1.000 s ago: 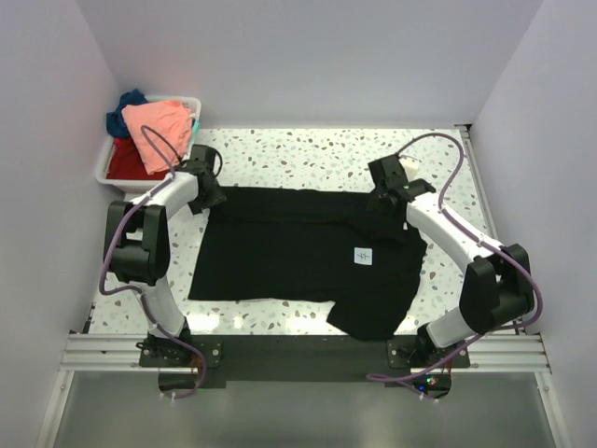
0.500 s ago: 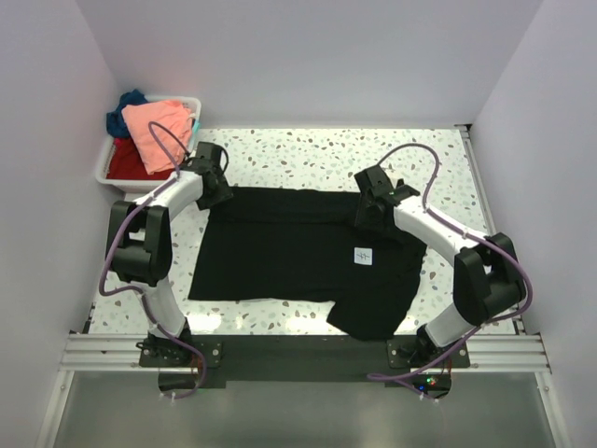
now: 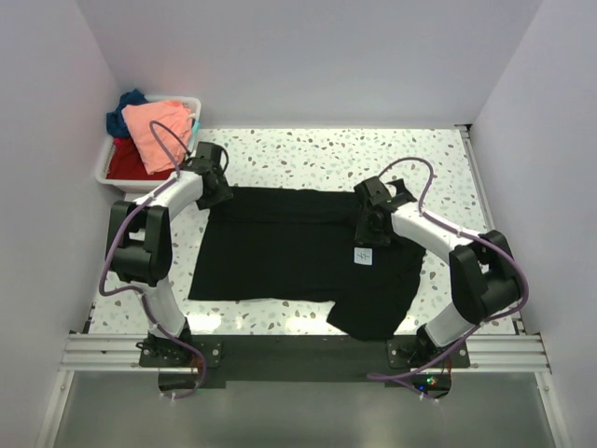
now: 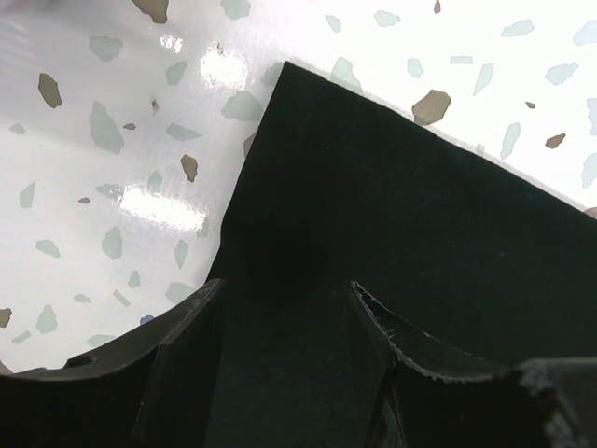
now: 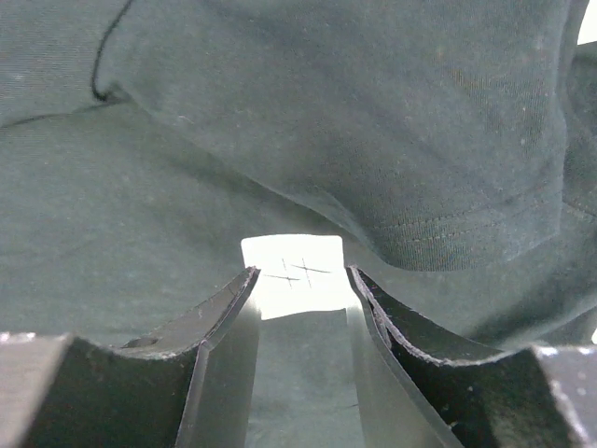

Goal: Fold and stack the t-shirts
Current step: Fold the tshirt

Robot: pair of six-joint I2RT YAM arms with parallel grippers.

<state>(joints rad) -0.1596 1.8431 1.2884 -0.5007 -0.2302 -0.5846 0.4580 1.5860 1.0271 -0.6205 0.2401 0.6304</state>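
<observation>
On the bench (image 3: 308, 154) we see the black t-shirt (image 3: 280, 252) lying flat, its right side rumpled, white label (image 3: 364, 256) up. Our left tool (image 4: 284, 289) is spread over its far-left corner, and our right tool (image 5: 298, 280) is spread over the label. The white bin (image 3: 104, 168) holds the salmon-pink shirt (image 3: 159, 131), red shirt (image 3: 126, 161) and dark blue shirt (image 3: 126, 107).

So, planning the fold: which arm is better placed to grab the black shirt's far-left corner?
Likely left: the left gripper is open over the black shirt's corner; the right gripper hangs by the white label.
</observation>
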